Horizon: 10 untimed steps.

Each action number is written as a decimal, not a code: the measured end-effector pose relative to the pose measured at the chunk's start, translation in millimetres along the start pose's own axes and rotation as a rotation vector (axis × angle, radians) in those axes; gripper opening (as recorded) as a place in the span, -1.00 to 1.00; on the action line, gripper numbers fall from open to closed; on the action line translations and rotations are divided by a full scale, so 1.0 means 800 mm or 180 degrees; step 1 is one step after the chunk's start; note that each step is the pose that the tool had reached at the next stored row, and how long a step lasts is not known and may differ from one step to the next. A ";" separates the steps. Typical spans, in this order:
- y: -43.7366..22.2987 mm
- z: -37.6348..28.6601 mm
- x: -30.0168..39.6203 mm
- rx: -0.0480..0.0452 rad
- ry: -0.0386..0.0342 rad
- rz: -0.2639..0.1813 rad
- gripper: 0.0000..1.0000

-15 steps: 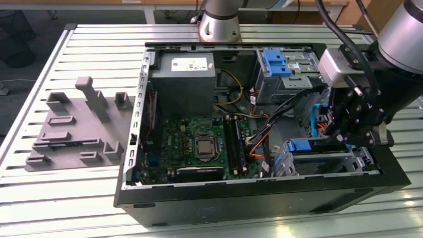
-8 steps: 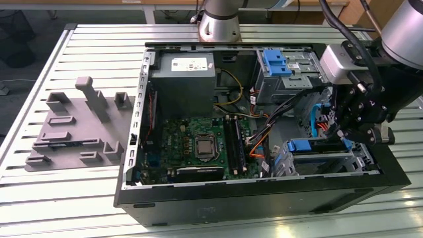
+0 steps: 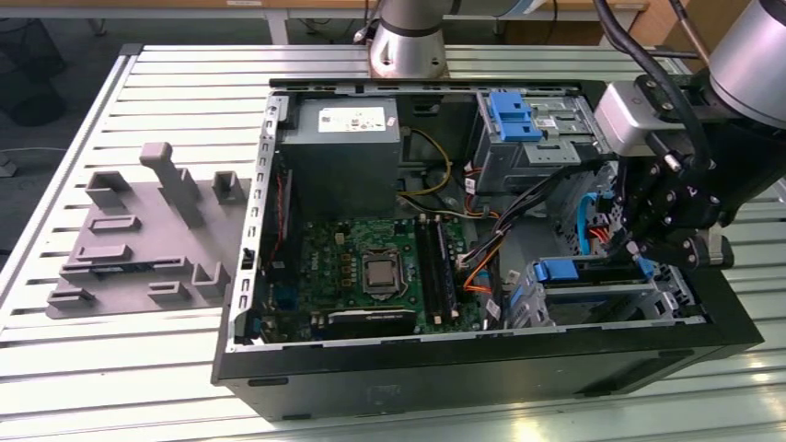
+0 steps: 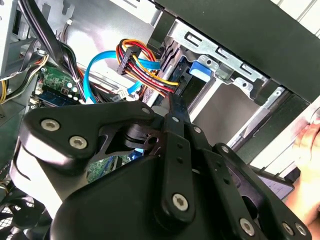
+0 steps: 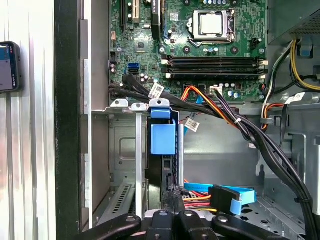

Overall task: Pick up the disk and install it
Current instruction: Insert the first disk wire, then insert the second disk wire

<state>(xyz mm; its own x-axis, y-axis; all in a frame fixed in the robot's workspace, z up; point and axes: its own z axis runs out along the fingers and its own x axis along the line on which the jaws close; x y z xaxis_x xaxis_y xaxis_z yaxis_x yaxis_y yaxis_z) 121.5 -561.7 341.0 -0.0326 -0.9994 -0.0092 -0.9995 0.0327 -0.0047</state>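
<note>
The disk [image 3: 587,271] stands on edge inside the drive cage [image 3: 614,299] at the case's corner toward the exterior view's right, its blue rail uppermost. In both wrist views it is a dark slab seen end-on [image 5: 169,172] [image 4: 183,80] with a blue tab [image 5: 163,137] [image 4: 200,70] at its far end. My gripper [image 3: 643,250] [image 5: 172,194] [image 4: 173,102] is shut, fingertips together and resting against the disk's near end. Nothing is held between the fingers.
The open computer case [image 3: 491,354] holds a motherboard [image 3: 368,267], a grey power supply [image 3: 341,152], an upright blue bracket [image 3: 510,115] and cable bundles [image 5: 235,122] beside the cage. A grey fixture plate [image 3: 135,239] lies at the exterior view's left. A hand [image 4: 309,150] shows beyond the case wall.
</note>
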 end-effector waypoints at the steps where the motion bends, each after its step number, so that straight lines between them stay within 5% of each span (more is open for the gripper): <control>1: 0.0000 0.0000 0.0000 0.0000 0.0000 0.0000 -0.79; 10: 0.0021 -0.0006 0.0000 0.0000 0.0001 0.0000 -0.79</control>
<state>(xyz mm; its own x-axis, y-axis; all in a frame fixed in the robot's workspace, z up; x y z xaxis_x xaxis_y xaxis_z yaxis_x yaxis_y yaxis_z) 119.8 -561.6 341.4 -0.0326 -0.9994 -0.0090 -0.9995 0.0326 -0.0047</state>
